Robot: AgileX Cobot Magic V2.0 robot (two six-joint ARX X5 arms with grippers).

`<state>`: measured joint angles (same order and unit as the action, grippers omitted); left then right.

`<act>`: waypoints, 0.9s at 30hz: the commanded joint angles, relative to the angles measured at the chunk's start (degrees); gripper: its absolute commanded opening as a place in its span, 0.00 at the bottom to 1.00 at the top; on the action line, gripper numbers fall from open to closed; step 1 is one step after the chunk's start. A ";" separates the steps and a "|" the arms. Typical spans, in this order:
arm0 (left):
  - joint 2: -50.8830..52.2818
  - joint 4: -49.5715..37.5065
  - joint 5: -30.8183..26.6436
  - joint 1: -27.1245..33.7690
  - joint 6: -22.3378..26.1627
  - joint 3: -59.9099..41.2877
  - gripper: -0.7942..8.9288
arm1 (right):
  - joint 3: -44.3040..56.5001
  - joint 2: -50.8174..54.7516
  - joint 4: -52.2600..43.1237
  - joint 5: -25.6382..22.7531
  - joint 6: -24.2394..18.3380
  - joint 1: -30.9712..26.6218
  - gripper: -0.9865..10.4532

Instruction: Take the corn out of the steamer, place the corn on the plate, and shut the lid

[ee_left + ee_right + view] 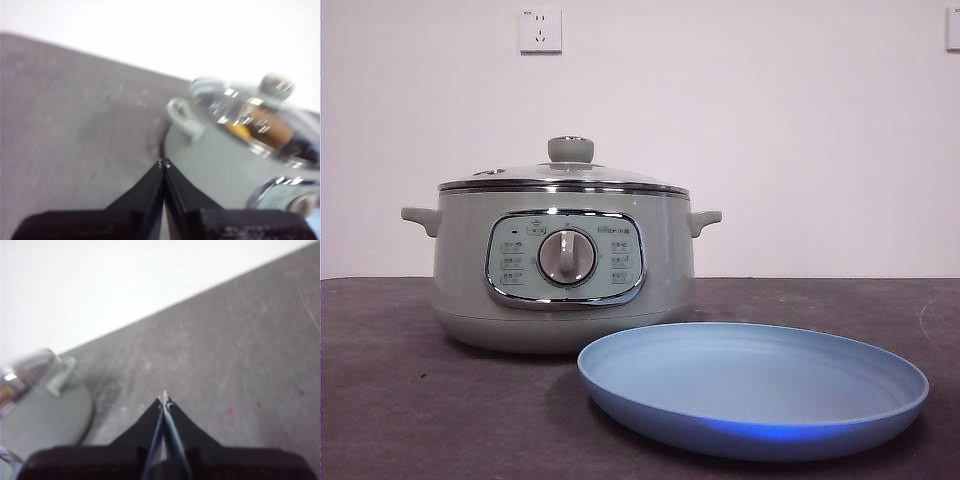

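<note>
Dark grey tabletop [410, 400], scuffed, runs back to a plain white wall [800, 130] with a socket plate [540, 30] high above the steamer. Left gripper [163, 162]: seen in its wrist view with both black jaws pressed tip to tip, holding nothing, hovering over bare table just beside the steamer's near side handle [182, 120]; not visible from the front. Steamer [565, 270]: pale sage-green, upright, left of centre in the front view, silver dial [567, 257] facing forward, small handles out to each side. Lid [563, 177] seated on the steamer's chrome rim, green knob [570, 150] on top. Corn [262, 126]: yellow-orange shape visible through the glass in the left wrist view, inside the steamer; detail blurred. Plate [880, 400]: light blue, empty, lying flat in front of and to the right of the steamer, its rim near the steamer's base; contact cannot be judged. Right gripper [164, 396]: jaws also closed together, empty, over open table on the steamer's other side, clear of its handle [61, 374].
</note>
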<state>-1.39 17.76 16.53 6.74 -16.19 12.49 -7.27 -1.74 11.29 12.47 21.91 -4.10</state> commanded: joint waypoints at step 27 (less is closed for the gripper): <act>-38.47 13.46 26.56 -0.11 10.97 39.36 0.08 | -49.05 -46.99 25.31 28.17 -23.19 5.09 0.08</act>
<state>-39.70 30.92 42.46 6.72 -7.42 51.24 -55.29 -48.18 36.32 40.36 1.10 0.21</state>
